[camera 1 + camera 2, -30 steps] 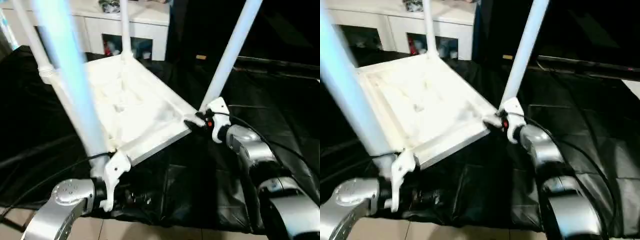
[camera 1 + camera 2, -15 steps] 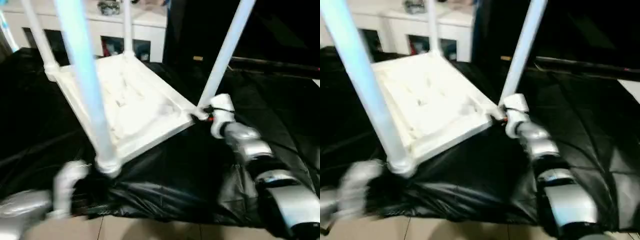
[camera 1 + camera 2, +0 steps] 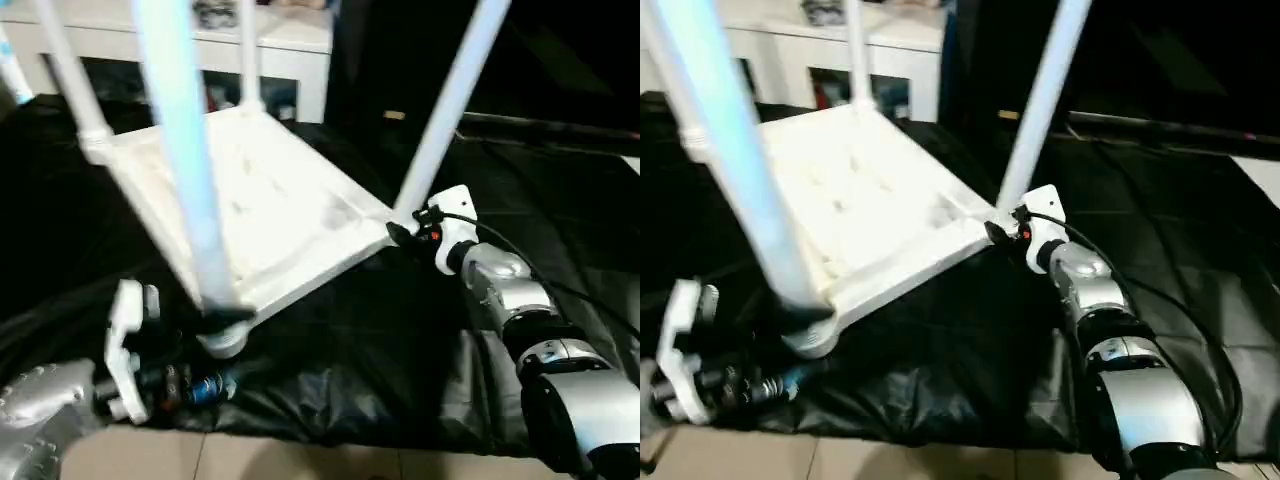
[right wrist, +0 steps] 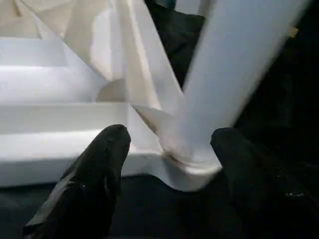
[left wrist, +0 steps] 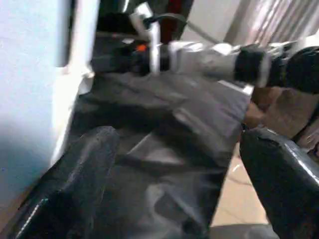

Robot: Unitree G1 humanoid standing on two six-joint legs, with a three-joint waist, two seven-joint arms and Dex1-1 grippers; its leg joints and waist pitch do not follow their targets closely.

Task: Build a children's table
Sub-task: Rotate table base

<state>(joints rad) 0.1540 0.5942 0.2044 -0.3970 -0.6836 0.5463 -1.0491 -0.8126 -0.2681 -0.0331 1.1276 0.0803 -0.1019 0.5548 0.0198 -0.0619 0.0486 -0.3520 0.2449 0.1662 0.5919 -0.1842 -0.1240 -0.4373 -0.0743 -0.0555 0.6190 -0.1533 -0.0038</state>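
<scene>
A black cloth [image 3: 560, 180] drapes the work table, creased and hanging over its near edge. Below that edge runs pale tiled floor [image 3: 300, 462]. Behind stands a white cabinet [image 3: 290, 55] with dark openings — small items lie on its top, too blurred to tell. Right of it the backdrop is black.

Plastic, cloth and brushed metal

The tabletop [image 3: 270, 215] and its legs [image 3: 190, 170] look like smooth white plastic with a faint sheen; the surface [image 3: 560, 200] wears wrinkled, slightly shiny black cloth; the forearms [image 3: 510, 290] are satin silver metal, the fingers [image 4: 94, 179] glossy black.
</scene>
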